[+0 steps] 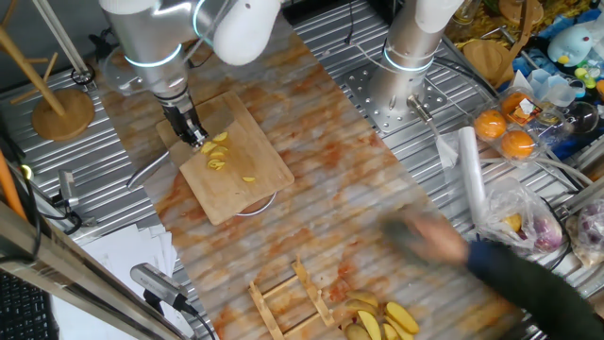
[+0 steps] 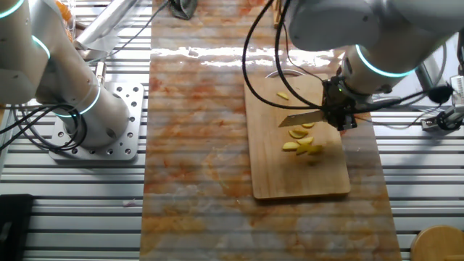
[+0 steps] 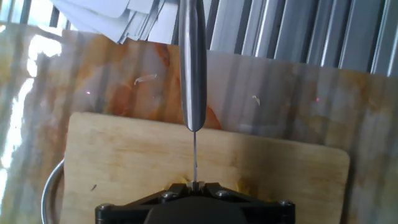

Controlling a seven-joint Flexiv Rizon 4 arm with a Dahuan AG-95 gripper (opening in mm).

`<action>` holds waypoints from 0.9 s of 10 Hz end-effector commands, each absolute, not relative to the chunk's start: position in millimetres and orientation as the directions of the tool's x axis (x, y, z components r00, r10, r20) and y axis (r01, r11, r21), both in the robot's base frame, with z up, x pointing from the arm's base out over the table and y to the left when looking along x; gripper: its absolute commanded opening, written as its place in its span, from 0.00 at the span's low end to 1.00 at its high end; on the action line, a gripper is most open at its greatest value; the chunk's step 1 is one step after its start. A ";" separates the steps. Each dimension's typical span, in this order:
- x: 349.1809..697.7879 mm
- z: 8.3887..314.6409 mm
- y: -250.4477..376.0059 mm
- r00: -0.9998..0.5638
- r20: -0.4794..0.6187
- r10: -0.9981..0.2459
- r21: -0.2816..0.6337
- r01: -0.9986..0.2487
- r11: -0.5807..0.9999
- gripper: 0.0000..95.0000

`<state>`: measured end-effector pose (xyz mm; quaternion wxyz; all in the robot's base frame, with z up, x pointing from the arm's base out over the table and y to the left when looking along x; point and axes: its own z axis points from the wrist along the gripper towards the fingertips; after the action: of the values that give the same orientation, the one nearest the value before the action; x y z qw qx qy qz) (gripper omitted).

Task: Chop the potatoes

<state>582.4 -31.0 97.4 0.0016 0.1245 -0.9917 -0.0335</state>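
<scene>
Potato slices on cutting board

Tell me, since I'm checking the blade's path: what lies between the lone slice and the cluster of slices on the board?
The knife blade, held by the claw, crosses between the lone slice and the slice cluster on the board, seen in the other fixed view.

The cutting board has bare wood toward its near end in the other fixed view; the potatoes crowd its middle, with the knife over them. On the tabletop a blurred, dark-sleeved arm, possibly a person's, blocks one side, beside a wooden rack.
</scene>
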 end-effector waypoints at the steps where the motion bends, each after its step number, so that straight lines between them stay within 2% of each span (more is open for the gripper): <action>1: 582.8 97.1 -31.7 -0.965 -0.015 -0.261 0.063 -0.262 0.963 0.00; 9: 583.1 98.8 -28.3 -0.966 0.069 -0.249 0.063 -0.245 0.967 0.00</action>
<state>581.5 -28.5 99.8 0.0392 0.1248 -0.9911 -0.0265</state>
